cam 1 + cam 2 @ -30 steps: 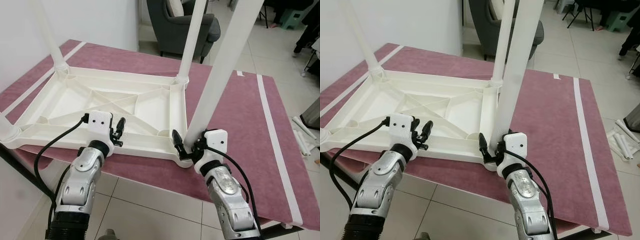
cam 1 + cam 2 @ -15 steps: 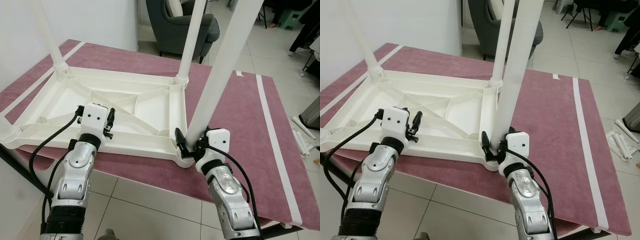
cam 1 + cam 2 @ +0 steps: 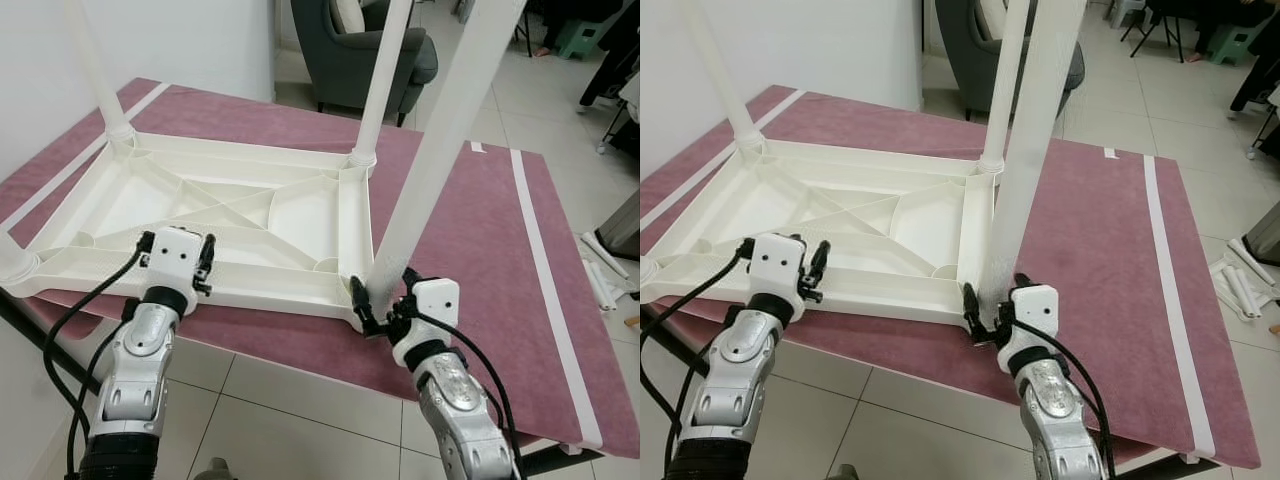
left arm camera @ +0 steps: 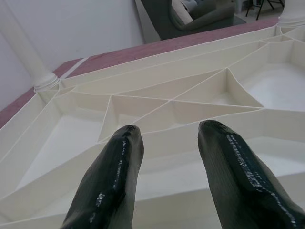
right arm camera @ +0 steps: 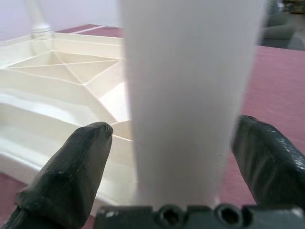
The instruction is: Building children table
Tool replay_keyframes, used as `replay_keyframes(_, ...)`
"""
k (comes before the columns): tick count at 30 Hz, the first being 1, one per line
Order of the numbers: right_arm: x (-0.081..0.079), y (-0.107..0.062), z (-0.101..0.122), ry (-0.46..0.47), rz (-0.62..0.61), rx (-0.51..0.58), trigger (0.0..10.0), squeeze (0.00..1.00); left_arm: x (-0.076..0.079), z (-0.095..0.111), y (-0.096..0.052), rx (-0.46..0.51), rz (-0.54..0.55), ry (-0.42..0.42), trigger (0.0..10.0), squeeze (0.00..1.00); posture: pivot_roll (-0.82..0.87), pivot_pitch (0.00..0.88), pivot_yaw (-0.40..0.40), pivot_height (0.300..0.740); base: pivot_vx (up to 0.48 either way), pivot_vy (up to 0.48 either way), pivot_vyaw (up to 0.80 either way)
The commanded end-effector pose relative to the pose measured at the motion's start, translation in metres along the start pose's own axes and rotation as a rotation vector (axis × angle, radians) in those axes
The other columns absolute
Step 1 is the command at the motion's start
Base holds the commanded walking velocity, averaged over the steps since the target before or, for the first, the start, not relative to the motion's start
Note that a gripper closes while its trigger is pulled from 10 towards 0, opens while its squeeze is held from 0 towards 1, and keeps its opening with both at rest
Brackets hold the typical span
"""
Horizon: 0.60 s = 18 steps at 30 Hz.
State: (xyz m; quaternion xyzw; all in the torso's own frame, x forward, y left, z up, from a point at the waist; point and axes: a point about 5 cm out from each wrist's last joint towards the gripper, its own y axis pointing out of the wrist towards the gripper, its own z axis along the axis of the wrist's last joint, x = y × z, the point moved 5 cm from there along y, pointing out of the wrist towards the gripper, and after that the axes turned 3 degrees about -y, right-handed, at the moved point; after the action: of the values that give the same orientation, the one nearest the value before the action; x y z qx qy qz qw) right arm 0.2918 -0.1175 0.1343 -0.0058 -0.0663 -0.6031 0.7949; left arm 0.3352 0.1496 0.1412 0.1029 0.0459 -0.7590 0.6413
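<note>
A white leg (image 3: 440, 140) is straddled by the open right hand (image 3: 385, 305) at the upturned table's (image 3: 230, 215) 5 o'clock corner, while the left hand (image 3: 203, 268) is held open.

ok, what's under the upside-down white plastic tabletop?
The white plastic tabletop lies on a maroon cloth with white stripes, covering a larger table. What lies directly beneath the tabletop is hidden. Grey floor tiles show below the near edge.

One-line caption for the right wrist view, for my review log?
Right gripper straddling the white table leg at the corner of the upturned tabletop.
</note>
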Motion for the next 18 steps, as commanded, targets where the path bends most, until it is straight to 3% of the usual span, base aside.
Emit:
replay_keyframes(1, 0.002, 0.002, 0.002, -0.001, 0.016, 0.003, 10.0, 0.0, 0.012, -0.008, -0.003, -0.037, -0.03, -0.021, 10.0, 0.0, 0.12, 0.0, -0.028, 0.74, 0.0, 0.0, 0.0)
replay_keyframes(5, 0.004, 0.008, 0.007, -0.008, 0.028, 0.018, 10.0, 0.0, 0.051, -0.007, -0.007, -0.052, -0.205, -0.075, 10.0, 0.0, 0.12, 0.0, -0.033, 0.74, 0.0, 0.0, 0.0)
replay_keyframes(7, 0.004, 0.008, 0.007, -0.008, 0.028, 0.018, 10.0, 0.0, 0.051, -0.007, -0.007, -0.052, -0.205, -0.075, 10.0, 0.0, 0.12, 0.0, -0.033, 0.74, 0.0, 0.0, 0.0)
replay_keyframes(8, 0.001, 0.009, 0.008, -0.003, 0.037, 0.021, 10.0, 0.0, 0.066, 0.0, -0.009, -0.037, -0.304, -0.099, 10.0, 0.0, 0.12, 0.0, -0.032, 0.74, 0.0, 0.0, 0.0)
replay_keyframes(9, 0.001, 0.009, 0.008, -0.003, 0.037, 0.021, 10.0, 0.0, 0.066, 0.0, -0.009, -0.037, -0.304, -0.099, 10.0, 0.0, 0.12, 0.0, -0.032, 0.74, 0.0, 0.0, 0.0)
replay_keyframes(10, -0.001, 0.009, 0.008, 0.0, 0.044, 0.022, 10.0, 0.0, 0.076, 0.008, -0.01, -0.015, -0.382, -0.115, 10.0, 0.0, 0.12, 0.0, -0.031, 0.74, 0.0, 0.0, 0.0)
replay_keyframes(15, -0.002, 0.01, 0.008, 0.002, 0.048, 0.024, 10.0, 0.0, 0.084, 0.017, -0.008, 0.012, -0.43, -0.133, 10.0, 0.0, 0.12, 0.0, -0.029, 0.74, 0.0, 0.0, 0.0)
replay_keyframes(18, -0.002, 0.012, 0.011, 0.0, 0.055, 0.033, 10.0, 0.0, 0.102, 0.02, -0.006, 0.016, -0.49, -0.148, 10.0, 0.0, 0.12, 0.0, -0.024, 0.74, 0.0, 0.0, 0.0)
